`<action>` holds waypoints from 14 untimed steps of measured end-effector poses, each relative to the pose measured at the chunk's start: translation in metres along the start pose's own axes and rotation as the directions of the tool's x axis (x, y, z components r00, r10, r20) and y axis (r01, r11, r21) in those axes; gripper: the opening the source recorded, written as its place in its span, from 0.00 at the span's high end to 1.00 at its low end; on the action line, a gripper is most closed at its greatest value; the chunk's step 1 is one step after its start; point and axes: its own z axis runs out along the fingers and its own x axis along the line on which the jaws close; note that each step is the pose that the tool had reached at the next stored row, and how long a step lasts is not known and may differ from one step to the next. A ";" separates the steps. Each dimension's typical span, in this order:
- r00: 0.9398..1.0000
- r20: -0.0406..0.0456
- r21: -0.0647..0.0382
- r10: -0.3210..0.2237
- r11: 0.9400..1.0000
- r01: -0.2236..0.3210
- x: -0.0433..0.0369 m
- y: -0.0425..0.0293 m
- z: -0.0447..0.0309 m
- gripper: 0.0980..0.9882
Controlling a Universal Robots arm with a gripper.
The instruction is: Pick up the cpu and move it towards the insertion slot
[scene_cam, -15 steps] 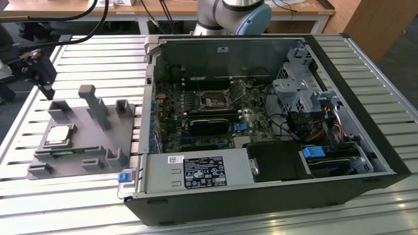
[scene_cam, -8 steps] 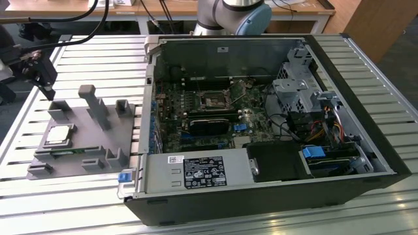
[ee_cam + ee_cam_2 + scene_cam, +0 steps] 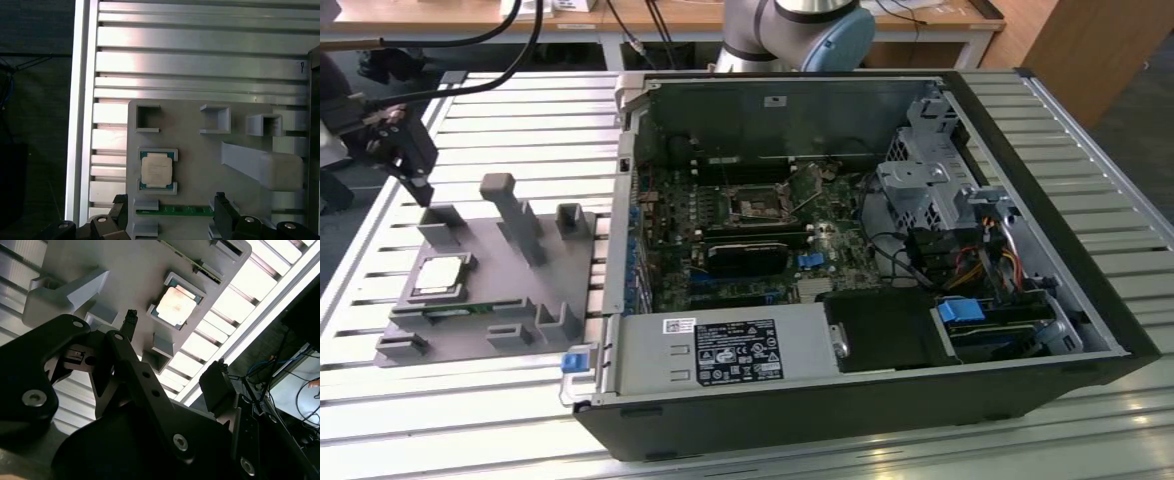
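Observation:
The cpu (image 3: 440, 275), a flat square chip with a shiny metal top, lies in a framed pocket of the grey fixture plate (image 3: 494, 260) on the exterior view's left. Both wrist views show the cpu (image 3: 157, 170) (image 3: 175, 302) from above. My gripper (image 3: 411, 180) hangs above the far left corner of the plate, apart from the chip. In the first wrist view the gripper (image 3: 170, 215) is open, its two black fingers spread wide with nothing held. Both fingertips show in the second wrist view. The insertion slot (image 3: 758, 207) sits on the motherboard inside the open computer case.
Grey posts and brackets (image 3: 514, 215) rise from the fixture plate beside the chip. A green memory stick (image 3: 172, 211) lies in a holder by the cpu pocket. The black computer case (image 3: 854, 250) has tall walls, cables and a drive cage (image 3: 927, 185). The table top is ribbed metal (image 3: 200, 65).

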 end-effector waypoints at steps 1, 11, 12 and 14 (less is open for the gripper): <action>1.000 0.000 0.000 0.000 1.000 0.000 0.0000 0.0000 0.0004 0.24; 1.000 0.000 0.000 0.000 1.000 0.000 0.0001 -0.0034 0.0056 0.24; 1.000 0.000 0.000 0.000 1.000 0.000 0.0001 -0.0038 0.0060 0.24; 1.000 0.000 0.000 0.000 1.000 0.000 0.0001 -0.0046 0.0069 0.24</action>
